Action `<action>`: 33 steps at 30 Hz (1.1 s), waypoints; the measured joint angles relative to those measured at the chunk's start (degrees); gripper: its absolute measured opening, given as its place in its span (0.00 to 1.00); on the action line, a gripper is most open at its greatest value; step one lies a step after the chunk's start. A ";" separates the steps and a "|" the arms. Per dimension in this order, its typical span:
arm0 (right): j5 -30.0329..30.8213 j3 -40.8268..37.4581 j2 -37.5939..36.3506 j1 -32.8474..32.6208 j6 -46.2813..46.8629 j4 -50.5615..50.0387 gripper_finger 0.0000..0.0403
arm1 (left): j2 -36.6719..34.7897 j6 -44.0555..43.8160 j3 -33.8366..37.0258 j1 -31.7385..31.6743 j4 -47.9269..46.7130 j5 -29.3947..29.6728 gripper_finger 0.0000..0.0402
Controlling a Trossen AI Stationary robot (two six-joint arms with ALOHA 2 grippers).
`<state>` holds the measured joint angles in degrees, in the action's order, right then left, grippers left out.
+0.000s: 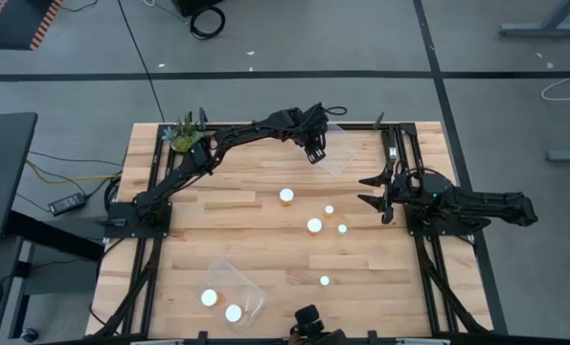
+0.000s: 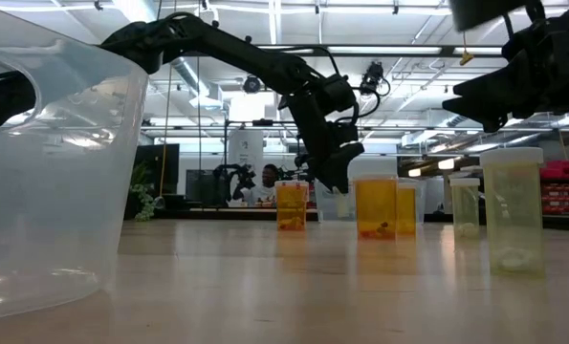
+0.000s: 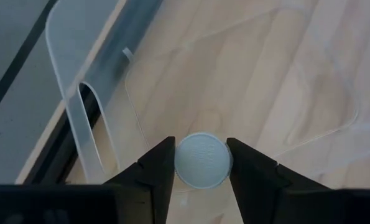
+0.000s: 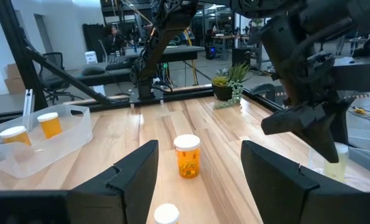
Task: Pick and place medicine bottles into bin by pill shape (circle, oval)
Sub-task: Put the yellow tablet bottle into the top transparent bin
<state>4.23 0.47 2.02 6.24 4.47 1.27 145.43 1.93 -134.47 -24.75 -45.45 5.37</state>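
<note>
We see the left hand [image 1: 315, 150] reached across to the far side of the surface [image 1: 227, 220], hanging over a clear bin [image 1: 337, 153] near the far edge. In the left wrist view its fingers [image 3: 157, 171] pinch a bottle [image 3: 201, 160] by the sides of the white cap, directly above the bin [image 3: 234, 81]. The low view shows the same hand [image 2: 337, 177] raised above the surface.

The right hand [image 1: 373, 191] waits at the right side of the surface with its fingers spread; in the right wrist view the two fingers [image 4: 135, 171] stand well apart with nothing between them.

Five more bottles stand loose on the middle of the surface: a wide one [image 1: 286, 196], another wide one [image 1: 314, 226], and three narrow ones [image 1: 330, 209], [image 1: 342, 228], [image 1: 325, 281]. They are apart from each other.

A second clear bin [image 1: 237, 287] sits near the front left of the surface and holds two wide bottles [image 1: 209, 298], [image 1: 234, 312] side by side. In the right wrist view these two [image 4: 48, 124] stand upright in that bin [image 4: 73, 134], and the nearest loose wide bottle [image 4: 187, 155] stands ahead of the right hand.

A potted plant [image 1: 186, 136] stands at the far left corner.
</note>
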 joint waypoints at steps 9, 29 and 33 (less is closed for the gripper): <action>0.01 0.00 0.00 0.01 0.00 0.03 0.59 | 0.00 1.49 0.00 0.02 -1.98 0.00 0.37; 0.02 0.00 0.00 0.00 0.00 0.08 0.59 | -0.22 3.25 0.00 0.31 -2.34 0.04 0.55; 0.02 0.00 0.00 0.02 0.00 0.08 0.59 | -1.10 3.32 -0.46 0.34 -2.97 0.28 0.57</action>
<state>4.25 0.47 2.02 6.26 4.47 1.34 144.33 5.26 -134.93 -24.41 -48.42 5.64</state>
